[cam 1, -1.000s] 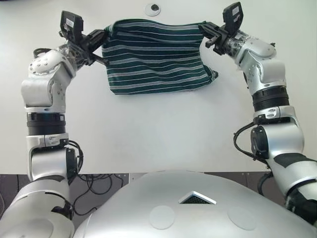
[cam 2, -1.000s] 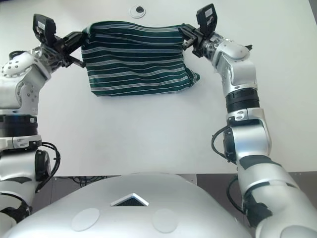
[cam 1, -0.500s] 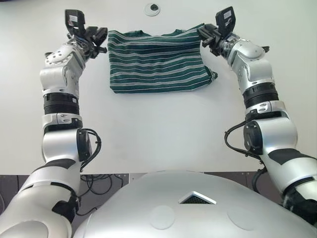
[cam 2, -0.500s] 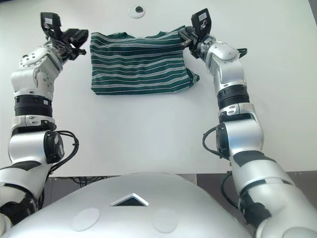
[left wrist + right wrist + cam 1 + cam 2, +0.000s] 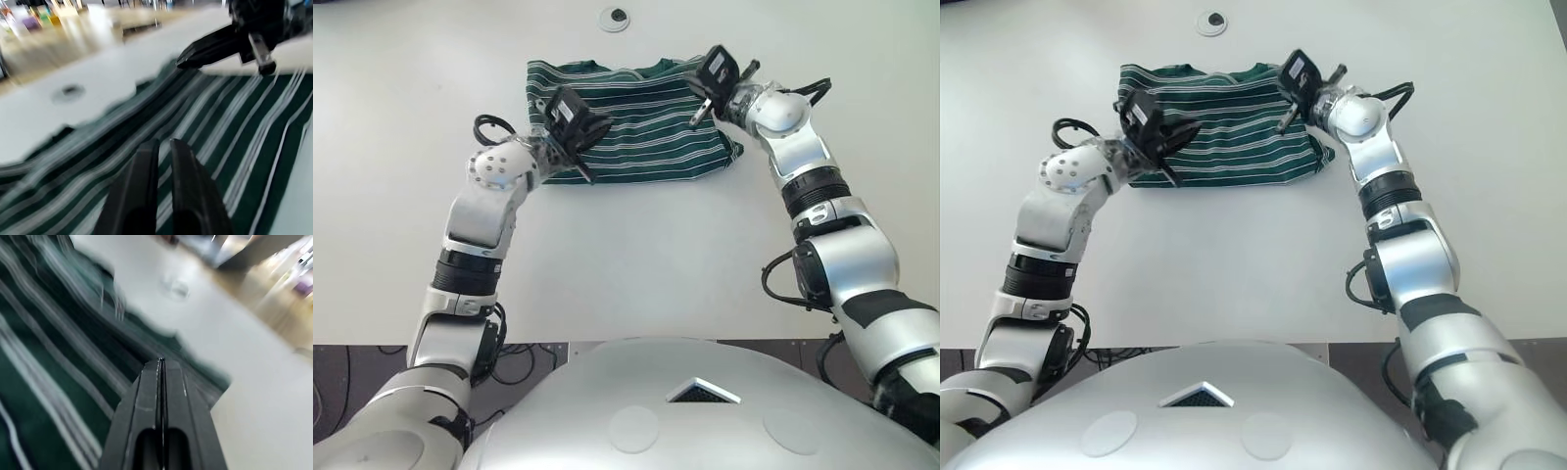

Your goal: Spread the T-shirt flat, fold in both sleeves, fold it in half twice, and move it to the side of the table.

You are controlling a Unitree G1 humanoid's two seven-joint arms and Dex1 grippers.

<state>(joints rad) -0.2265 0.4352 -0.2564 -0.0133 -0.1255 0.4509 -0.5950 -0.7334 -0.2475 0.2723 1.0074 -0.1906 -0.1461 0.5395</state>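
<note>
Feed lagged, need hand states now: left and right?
Left hand: closed, holding nothing, over the T-shirt.
Right hand: closed, holding nothing.

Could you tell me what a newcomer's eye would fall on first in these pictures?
A dark green, white-striped T-shirt lies folded into a rectangle at the far middle of the white table. The left gripper is above its near-left part, and the right gripper is at its right edge.

Head stereo pair looks forward-down over table (image 5: 626, 245); both wrist cameras sit close above shared T-shirt (image 5: 220, 127).
</note>
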